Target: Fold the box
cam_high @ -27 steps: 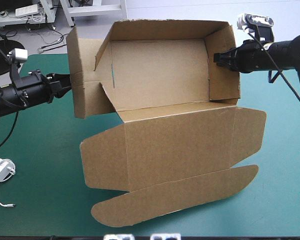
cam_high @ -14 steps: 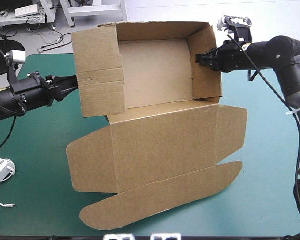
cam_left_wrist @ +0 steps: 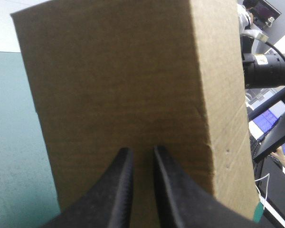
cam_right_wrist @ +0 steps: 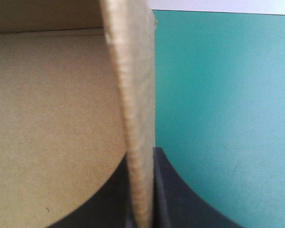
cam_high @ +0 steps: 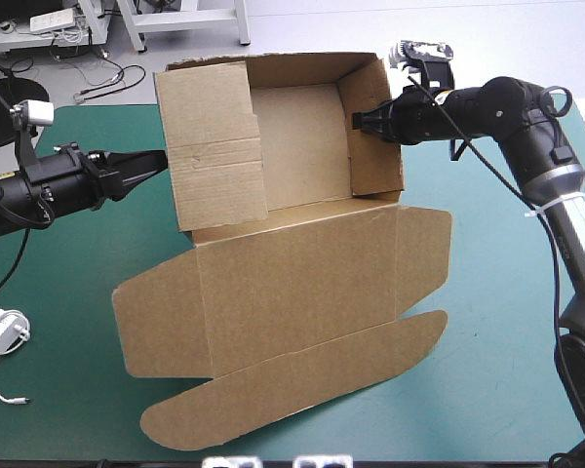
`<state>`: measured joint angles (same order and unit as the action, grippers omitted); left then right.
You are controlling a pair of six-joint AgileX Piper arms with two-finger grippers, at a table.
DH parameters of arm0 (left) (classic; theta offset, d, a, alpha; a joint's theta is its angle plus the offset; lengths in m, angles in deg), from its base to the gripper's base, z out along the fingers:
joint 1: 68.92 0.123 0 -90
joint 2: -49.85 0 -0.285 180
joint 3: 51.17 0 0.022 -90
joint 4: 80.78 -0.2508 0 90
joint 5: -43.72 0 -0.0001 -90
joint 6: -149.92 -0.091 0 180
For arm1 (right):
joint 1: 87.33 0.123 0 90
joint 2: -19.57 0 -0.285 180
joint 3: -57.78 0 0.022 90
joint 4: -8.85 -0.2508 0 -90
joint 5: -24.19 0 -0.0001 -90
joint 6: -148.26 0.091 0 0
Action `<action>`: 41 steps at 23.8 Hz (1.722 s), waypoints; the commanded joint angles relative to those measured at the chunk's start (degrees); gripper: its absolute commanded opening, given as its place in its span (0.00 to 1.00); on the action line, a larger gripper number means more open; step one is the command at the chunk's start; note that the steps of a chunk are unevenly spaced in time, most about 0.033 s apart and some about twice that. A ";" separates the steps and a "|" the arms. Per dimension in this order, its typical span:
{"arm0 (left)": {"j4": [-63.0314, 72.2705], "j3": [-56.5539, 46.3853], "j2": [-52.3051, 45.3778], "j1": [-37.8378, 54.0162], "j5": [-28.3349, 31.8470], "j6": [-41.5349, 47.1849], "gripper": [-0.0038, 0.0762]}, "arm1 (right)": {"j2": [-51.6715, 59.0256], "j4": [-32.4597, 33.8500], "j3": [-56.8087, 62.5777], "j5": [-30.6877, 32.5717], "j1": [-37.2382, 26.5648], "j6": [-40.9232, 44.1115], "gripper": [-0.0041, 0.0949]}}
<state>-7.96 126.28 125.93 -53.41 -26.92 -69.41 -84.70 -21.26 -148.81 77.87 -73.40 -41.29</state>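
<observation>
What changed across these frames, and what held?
The box slid toward the table's left edge, carried by the right gripper, which stayed shut on the right wall. The left wall, earlier swung outward, has folded in but does not stand square, and the left gripper stayed almost still by its outer face. The lid stayed flat.

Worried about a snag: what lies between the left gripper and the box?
Nothing: in the left wrist view the left gripper points at the brown wall of the box, and the high view shows its tip right at it.
</observation>
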 commanded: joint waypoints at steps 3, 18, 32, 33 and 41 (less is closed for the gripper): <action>4.67 1.74 -1.42 -0.27 -3.35 -0.20 0.51 | 0.74 -4.23 -1.62 -5.72 1.02 0.94 0.02; -17.03 1.74 -1.29 -5.18 10.81 6.04 0.49 | 0.04 6.29 -1.62 -9.45 11.09 4.98 0.02; -24.86 3.41 2.94 -11.21 15.20 6.66 0.04 | 3.71 19.35 -1.62 4.30 15.83 17.06 0.02; -28.20 3.89 2.94 -13.03 15.66 8.46 0.04 | 3.71 19.77 -1.62 4.55 15.83 17.54 0.02; -55.02 4.76 4.86 -27.53 19.40 25.33 0.04 | 1.60 20.46 -1.62 8.71 15.83 20.93 0.02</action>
<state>-60.56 128.89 131.10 -76.22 -11.07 -48.30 -84.38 4.44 -148.50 87.39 -58.79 -20.22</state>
